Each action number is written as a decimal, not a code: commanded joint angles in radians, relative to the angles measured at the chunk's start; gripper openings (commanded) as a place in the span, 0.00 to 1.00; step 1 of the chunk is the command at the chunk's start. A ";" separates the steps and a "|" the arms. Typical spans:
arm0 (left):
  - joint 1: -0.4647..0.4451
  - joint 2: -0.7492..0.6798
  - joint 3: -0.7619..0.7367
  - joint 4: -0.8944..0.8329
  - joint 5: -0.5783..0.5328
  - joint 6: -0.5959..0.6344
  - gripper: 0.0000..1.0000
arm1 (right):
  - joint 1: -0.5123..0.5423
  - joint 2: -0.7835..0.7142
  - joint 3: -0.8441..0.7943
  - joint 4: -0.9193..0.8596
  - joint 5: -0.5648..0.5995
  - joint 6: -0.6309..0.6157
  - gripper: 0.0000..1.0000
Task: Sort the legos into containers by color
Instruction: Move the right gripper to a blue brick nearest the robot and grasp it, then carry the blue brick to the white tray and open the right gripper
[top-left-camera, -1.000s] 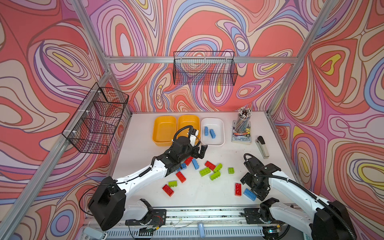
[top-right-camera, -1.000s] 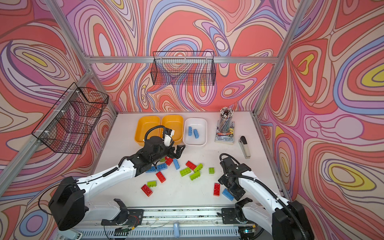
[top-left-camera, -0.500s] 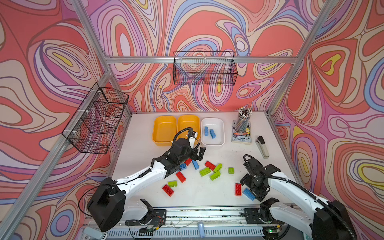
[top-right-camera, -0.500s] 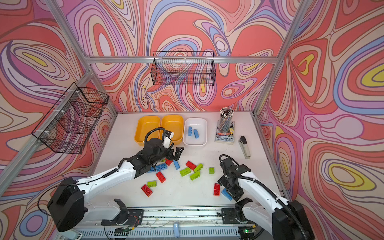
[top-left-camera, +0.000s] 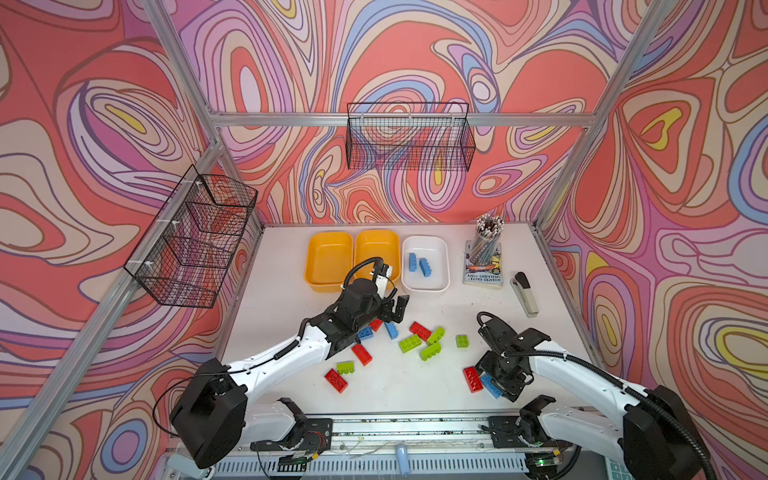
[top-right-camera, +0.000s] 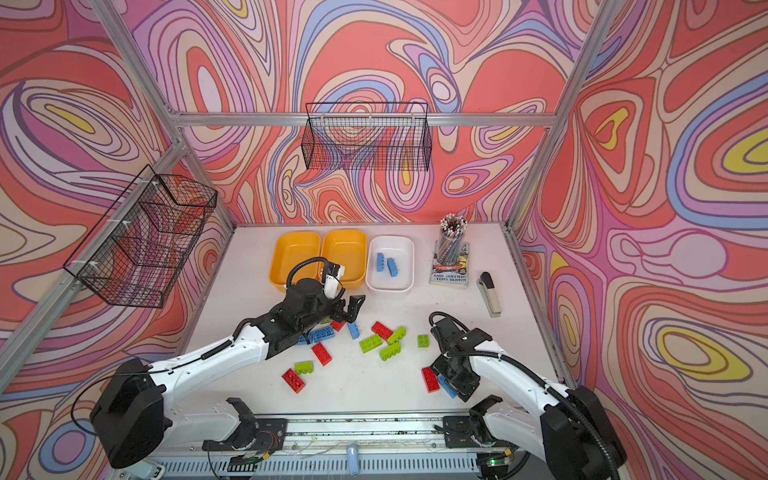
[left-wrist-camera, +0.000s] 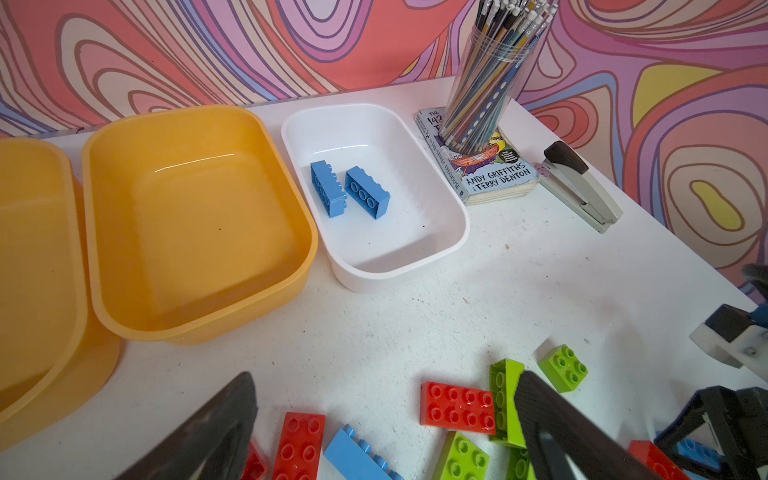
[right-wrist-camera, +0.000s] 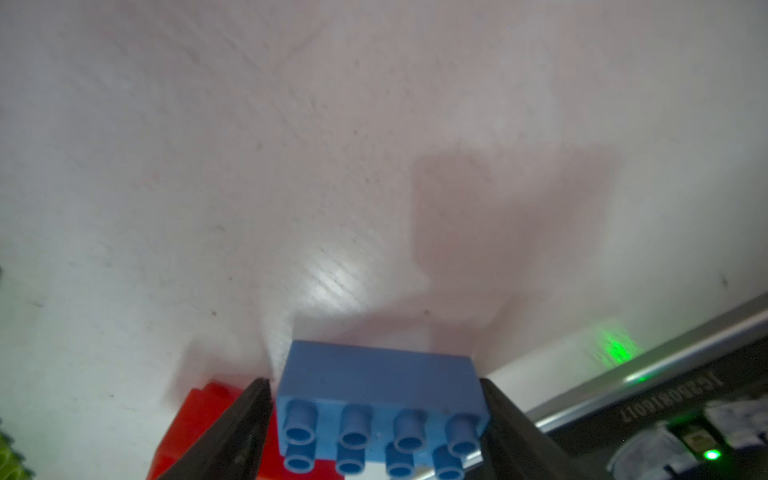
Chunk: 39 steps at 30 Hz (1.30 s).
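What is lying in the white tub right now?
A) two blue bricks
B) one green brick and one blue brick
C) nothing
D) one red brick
A: in the left wrist view the white tub holds one blue brick and a second blue brick beside it, with no red or green piece inside.

Far counter: left tub, middle tub, right tub in row; two bricks in right tub. Right of tubs: pencil cup on book; stapler further right, nearer. Loose bricks scattered mid-counter, nearer than tubs.
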 joint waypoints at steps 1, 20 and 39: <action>-0.006 -0.024 -0.014 -0.014 -0.019 -0.008 1.00 | 0.012 0.015 -0.016 0.021 -0.006 0.033 0.73; 0.006 -0.030 -0.007 -0.022 -0.054 0.004 1.00 | 0.011 0.122 0.214 -0.003 0.081 -0.071 0.52; 0.160 0.104 0.207 -0.155 0.012 0.020 1.00 | -0.043 0.943 1.296 0.034 0.124 -0.520 0.49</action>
